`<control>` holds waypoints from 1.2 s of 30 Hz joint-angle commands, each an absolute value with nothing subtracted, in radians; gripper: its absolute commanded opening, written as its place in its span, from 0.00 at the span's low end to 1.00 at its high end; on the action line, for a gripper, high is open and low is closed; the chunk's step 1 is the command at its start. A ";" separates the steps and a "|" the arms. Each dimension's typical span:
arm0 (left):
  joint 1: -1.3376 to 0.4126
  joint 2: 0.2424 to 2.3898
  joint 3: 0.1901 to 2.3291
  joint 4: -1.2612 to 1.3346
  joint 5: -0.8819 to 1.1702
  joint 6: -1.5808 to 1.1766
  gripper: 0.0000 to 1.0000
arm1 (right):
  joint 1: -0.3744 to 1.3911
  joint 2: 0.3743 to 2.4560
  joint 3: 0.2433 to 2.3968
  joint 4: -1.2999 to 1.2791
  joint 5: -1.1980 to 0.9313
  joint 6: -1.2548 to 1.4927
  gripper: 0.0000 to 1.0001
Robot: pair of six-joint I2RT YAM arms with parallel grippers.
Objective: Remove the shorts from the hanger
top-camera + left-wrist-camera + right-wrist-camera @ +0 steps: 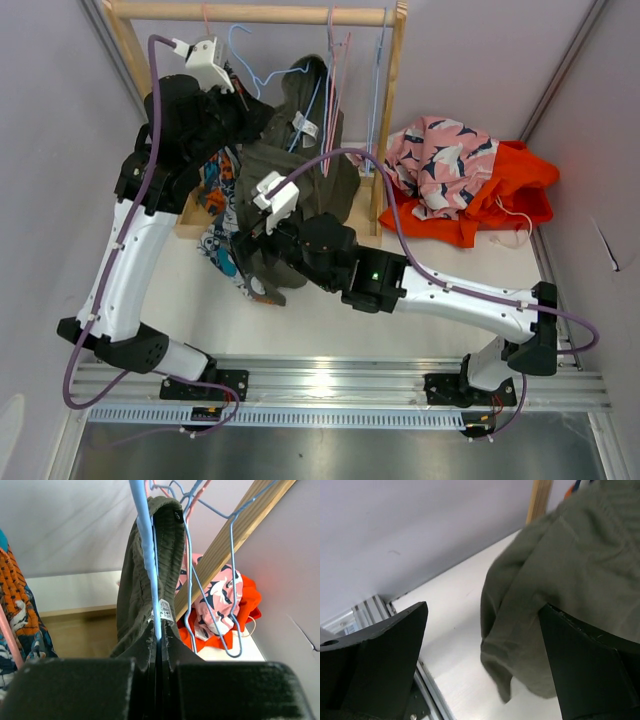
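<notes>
Pink pair (440, 160) and orange pair (512, 190) lie on the bench (330, 320), at 3 o'clock of the rack (250, 12) — done. Olive pair (300, 150) hangs on its hanger (145, 540), which the left tool (157, 680) pinches tight; right tool (482, 610) gapes wide, empty, at its hem. Print pair (215, 190), at 9 o'clock, waits too.

We see a white bench (300, 325) with a wooden rack (392, 100) standing at its back. Right of the rack, the pink shorts (440, 160) lie heaped partly over the orange shorts (515, 185), which rest on the bench.
</notes>
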State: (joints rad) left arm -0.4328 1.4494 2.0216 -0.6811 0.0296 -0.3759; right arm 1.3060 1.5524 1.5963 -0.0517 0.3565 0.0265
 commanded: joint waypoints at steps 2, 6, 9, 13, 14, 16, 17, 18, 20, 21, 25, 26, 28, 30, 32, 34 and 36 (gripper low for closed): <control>-0.440 1.358 2.016 -0.572 0.043 -0.388 0.00 | 1.338 1.589 1.680 0.058 0.445 -0.037 1.00; -0.440 1.332 1.999 -0.557 0.055 -0.400 0.00 | 1.338 1.627 1.680 0.069 0.466 -0.017 0.99; -0.440 1.324 2.002 -0.557 0.066 -0.416 0.00 | 1.341 1.660 1.677 0.078 0.472 -0.005 0.98; -0.440 1.309 1.984 -0.551 0.086 -0.437 0.00 | 1.353 1.693 1.674 0.100 0.492 -0.006 0.70; -0.440 1.302 1.977 -0.546 0.090 -0.442 0.00 | 1.354 1.697 1.671 0.106 0.500 -0.006 0.59; -0.440 1.290 1.967 -0.541 0.090 -0.445 0.00 | 1.362 1.700 1.661 0.120 0.508 -0.006 0.37; -0.440 1.286 1.964 -0.541 0.091 -0.446 0.00 | 1.365 1.697 1.655 0.135 0.512 -0.008 0.29; -0.440 1.282 1.962 -0.540 0.091 -0.448 0.00 | 1.367 1.692 1.641 0.144 0.514 -0.009 0.20; -0.440 1.269 1.945 -0.535 0.094 -0.446 0.00 | 1.384 1.683 1.628 0.166 0.531 -0.012 0.00; -0.440 1.266 1.941 -0.531 0.084 -0.445 0.00 | 1.390 1.678 1.617 0.169 0.541 -0.015 0.00; -0.439 1.262 1.940 -0.537 0.057 -0.423 0.00 | 1.480 1.654 1.582 0.169 0.583 -0.035 0.00; -0.440 1.262 1.942 -0.537 0.051 -0.419 0.00 | 1.502 1.640 1.571 0.167 0.597 -0.040 0.00; -0.439 1.266 1.944 -0.528 0.019 -0.397 0.00 | 1.554 1.626 1.530 0.157 0.650 -0.043 0.00; -0.439 1.285 1.953 -0.522 -0.029 -0.377 0.00 | 1.653 1.592 1.474 0.161 0.716 -0.034 0.00; -0.437 1.325 1.989 -0.534 -0.047 -0.345 0.00 | 1.744 1.568 1.387 0.153 0.761 -0.005 0.00; -0.434 1.356 2.034 -0.555 -0.067 -0.324 0.00 | 1.781 1.562 1.330 0.105 0.813 0.099 0.00; -0.433 1.383 2.069 -0.563 -0.069 -0.310 0.00 | 1.811 1.552 1.295 0.084 0.831 0.161 0.00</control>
State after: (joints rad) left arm -0.4473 1.3334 1.9709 -0.7921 0.0246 -0.3721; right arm 1.7123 1.5593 1.3636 0.1642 0.8352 0.0219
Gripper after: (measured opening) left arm 0.027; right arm 0.055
